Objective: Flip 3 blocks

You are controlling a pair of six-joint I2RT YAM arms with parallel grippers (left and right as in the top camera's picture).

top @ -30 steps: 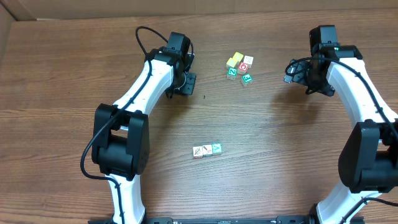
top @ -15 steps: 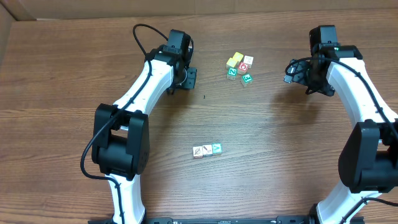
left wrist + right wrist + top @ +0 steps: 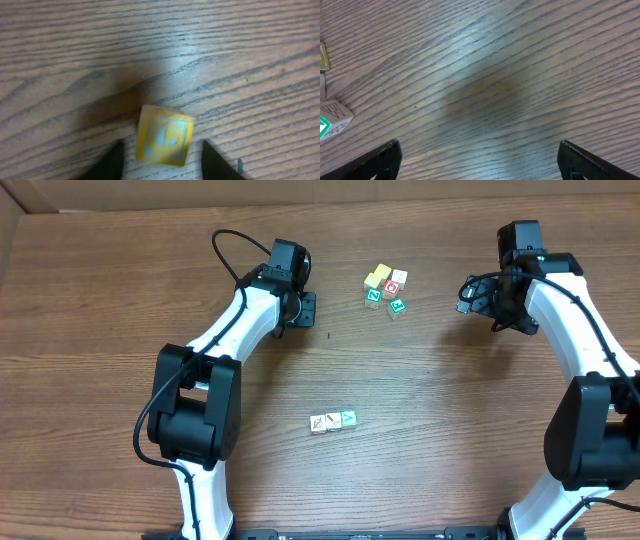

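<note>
Three blocks [image 3: 333, 421] sit in a tight row, nearest on the bench [image 3: 450, 430]. Beyond the row, leftward, the left end effector [image 3: 306, 310] is spread around a blurry yellow cube [image 3: 164, 141], fingers clear of it. Beyond and rightward, the right end effector [image 3: 466, 293] gapes wide beside a cube cluster [image 3: 386, 288].

Three blocks [image 3: 333, 420] lie touching in a row. Other cubes [image 3: 386, 288] cluster farther back, between the left arm [image 3: 238, 312] and right arm [image 3: 566, 315].

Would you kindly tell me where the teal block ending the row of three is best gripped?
Come from above and pinch the teal block across its near and far faces: both stand free, whereas its left face appears to touch the middle block.
</note>
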